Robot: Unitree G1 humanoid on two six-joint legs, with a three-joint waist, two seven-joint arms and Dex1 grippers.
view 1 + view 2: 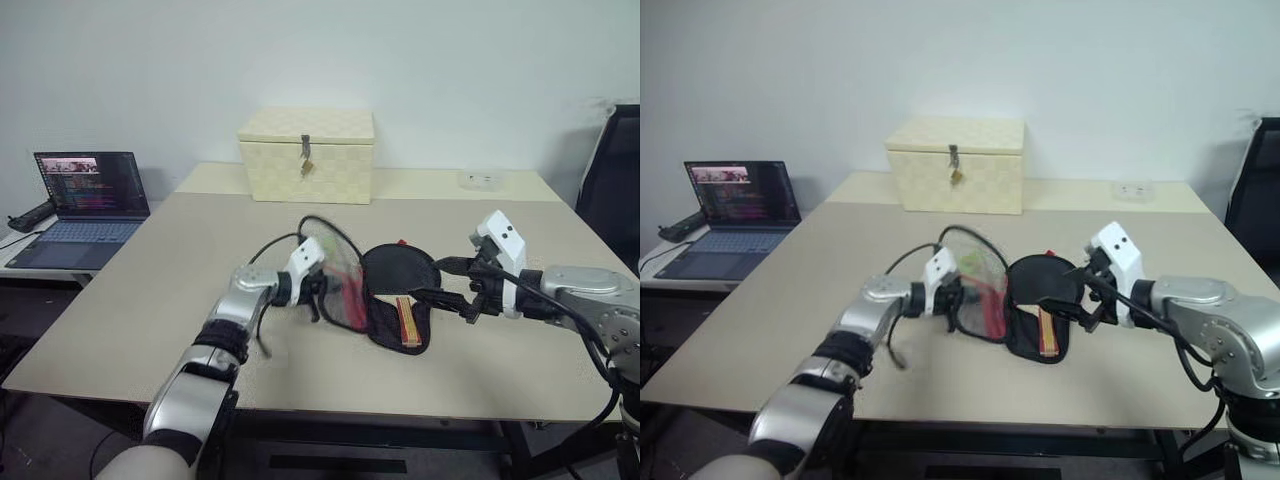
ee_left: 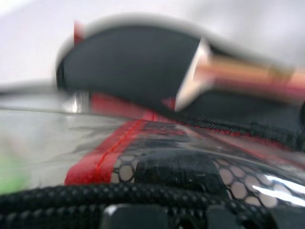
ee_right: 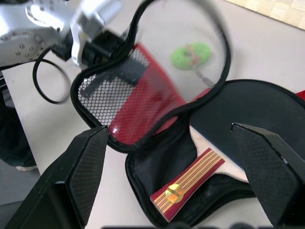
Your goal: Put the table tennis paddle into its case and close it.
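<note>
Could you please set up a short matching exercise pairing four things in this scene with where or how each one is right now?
Things:
1. table tennis paddle
2. case flap
3. right hand
4. cream checkered box

States:
a. open, holding nothing, near the paddle handle
b. lying inside the open case
c. raised upright, pinched by the left hand
d. shut, at the far side of the table

Pairs: 1-b, 2-c, 3-a, 4-d
</note>
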